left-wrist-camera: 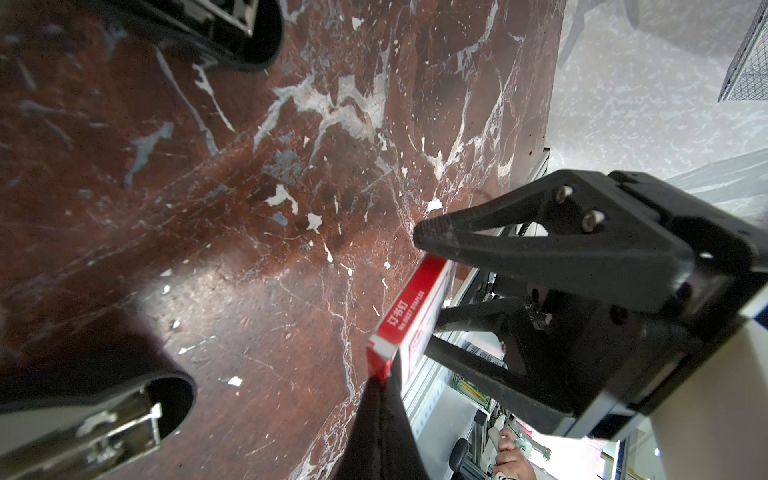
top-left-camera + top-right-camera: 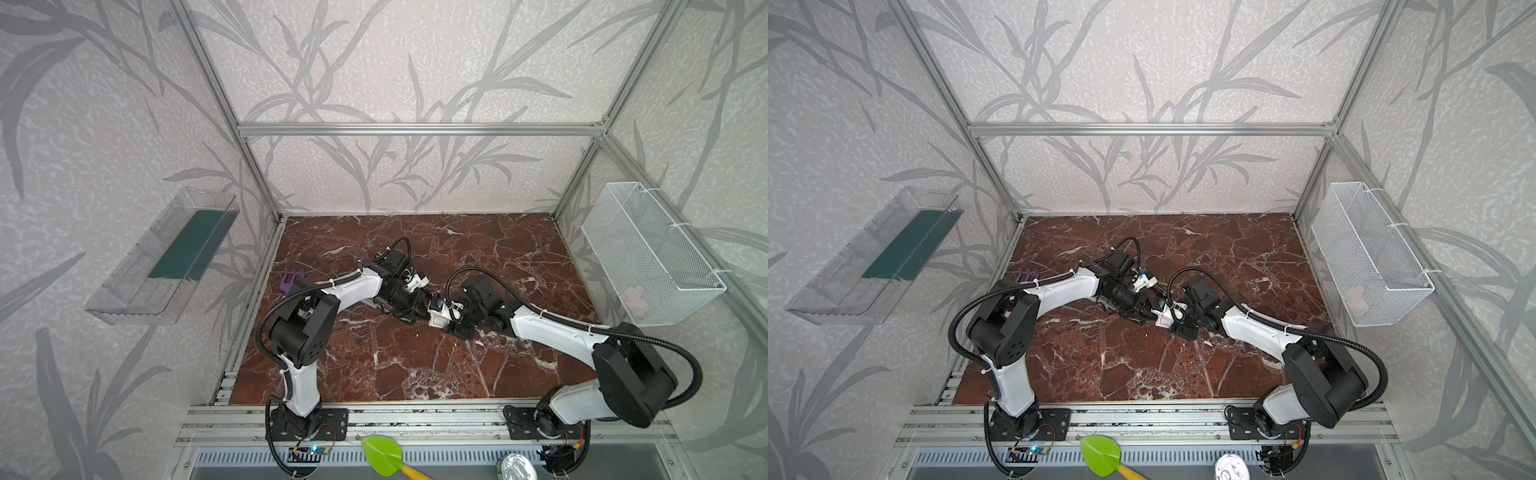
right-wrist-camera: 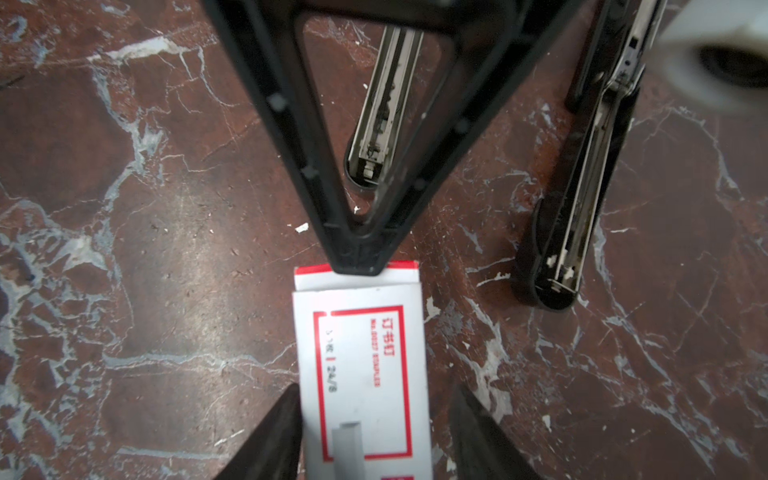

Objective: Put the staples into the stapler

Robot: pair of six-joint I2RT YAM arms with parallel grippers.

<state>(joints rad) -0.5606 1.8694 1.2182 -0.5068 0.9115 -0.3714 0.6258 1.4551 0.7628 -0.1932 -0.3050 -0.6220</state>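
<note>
The staples [image 3: 361,353], a small white box with a red label, are held between both grippers just above the marble, also seen in a top view [image 2: 438,321]. My left gripper [image 3: 359,264] is shut on the box's far end flap; its tip meets the red corner [image 1: 376,384]. My right gripper [image 3: 376,399] straddles the box's near end, with one finger [image 3: 282,424] against its side and the other [image 3: 478,424] a little clear. Two long black stapler bodies with open metal channels [image 3: 384,112] [image 3: 582,187] lie side by side beyond the box. Whether they are joined is hidden.
A purple plastic piece [image 2: 293,278] lies near the table's left edge. A white mesh basket [image 2: 648,253] hangs on the right wall and a clear bin [image 2: 166,257] on the left wall. A green scoop [image 2: 384,455] lies below the front rail.
</note>
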